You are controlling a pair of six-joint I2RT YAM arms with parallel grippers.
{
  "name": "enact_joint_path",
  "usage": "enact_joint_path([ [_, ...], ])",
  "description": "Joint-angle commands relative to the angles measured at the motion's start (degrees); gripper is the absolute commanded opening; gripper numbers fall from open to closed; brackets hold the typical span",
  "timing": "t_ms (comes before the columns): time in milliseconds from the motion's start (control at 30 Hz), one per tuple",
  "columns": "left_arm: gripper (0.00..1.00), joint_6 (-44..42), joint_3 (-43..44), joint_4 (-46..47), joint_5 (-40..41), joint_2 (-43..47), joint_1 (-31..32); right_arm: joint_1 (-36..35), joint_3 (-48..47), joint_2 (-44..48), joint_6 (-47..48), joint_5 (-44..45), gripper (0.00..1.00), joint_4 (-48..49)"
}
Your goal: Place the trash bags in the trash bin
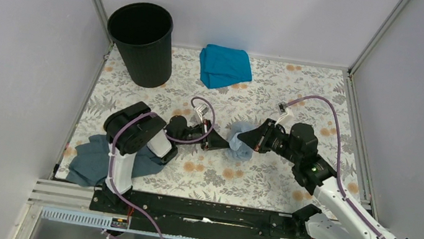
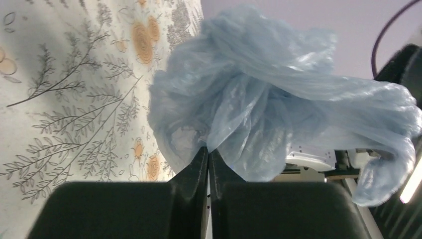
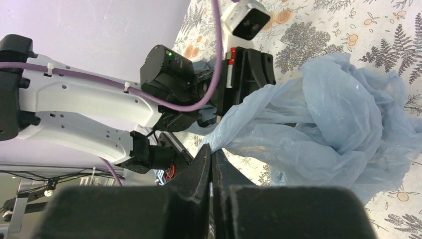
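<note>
Trash bag [image 1: 240,147] is held up above mid counter [image 1: 287,186], both arms' jaws clamped on it; the carry to the trash bin [image 1: 142,41], eleven o'clock, remains.

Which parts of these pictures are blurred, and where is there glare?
Left wrist: the left pincer near the lens is soft, and the trash bag shows small glints. Right wrist: the right pincer is soft too. Top external: even light, faint shadows, the trash bin is dark inside.
</note>
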State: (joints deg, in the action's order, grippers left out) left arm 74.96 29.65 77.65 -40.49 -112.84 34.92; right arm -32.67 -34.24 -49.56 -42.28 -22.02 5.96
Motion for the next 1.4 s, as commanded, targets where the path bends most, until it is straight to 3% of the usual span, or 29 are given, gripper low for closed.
enact_joint_path([
  [0, 0.0, -1.1, -1.8, 7.9, 1.8, 5.1, -0.5, 0.1, -1.1, 0.0, 2.3, 1.6, 0.01, 0.6],
  [133, 0.0, -13.5, -3.7, -15.0, 7.6, 15.3, -2.5, 0.1, -4.6, 1.4, 7.6, 11.3, 0.01, -10.0],
  [267, 0.0, -26.2, -3.3, -41.8, 17.8, 26.5, -4.9, 0.1, -9.0, 3.9, 11.0, 34.1, 0.02, -24.2],
  [333, 0.0, -27.7, -4.8, -44.2, 17.3, 30.9, -6.3, 0.0, -9.6, 5.1, 12.7, 41.6, 0.05, -27.2],
  [533, 0.0, -31.1, -6.6, -45.1, 11.8, 36.8, -7.1, 0.0, -8.5, 6.5, 16.8, 52.0, 0.06, -29.1],
  [767, 0.0, -33.0, -7.9, -46.1, 3.4, 43.6, -4.6, 0.0, -8.2, 4.0, 18.9, 51.4, 0.12, -28.4],
  [900, 0.0, -35.9, -7.2, -53.6, 5.5, 48.3, -0.6, 0.0, -9.5, -0.9, 20.9, 46.9, 0.19, -28.3],
  [967, 0.0, -36.7, -7.0, -57.7, 9.0, 50.3, 0.0, 0.0, -10.7, -4.3, 22.8, 40.5, 0.29, -28.3],
  [1133, 0.0, -38.7, -5.5, -63.0, 13.8, 50.7, 0.0, -0.7, -13.9, -11.3, 30.3, 12.5, 0.61, -28.7],
  [1267, 0.0, -39.5, -4.1, -65.1, 13.6, 49.7, 0.0, -6.1, -15.9, -11.5, 32.2, 17.5, 0.77, -30.1],
  [1367, 0.0, -39.6, -4.4, -65.2, 13.7, 50.2, 0.0, -9.2, -20.7, -15.6, 34.7, 25.5, 0.78, -32.9],
])
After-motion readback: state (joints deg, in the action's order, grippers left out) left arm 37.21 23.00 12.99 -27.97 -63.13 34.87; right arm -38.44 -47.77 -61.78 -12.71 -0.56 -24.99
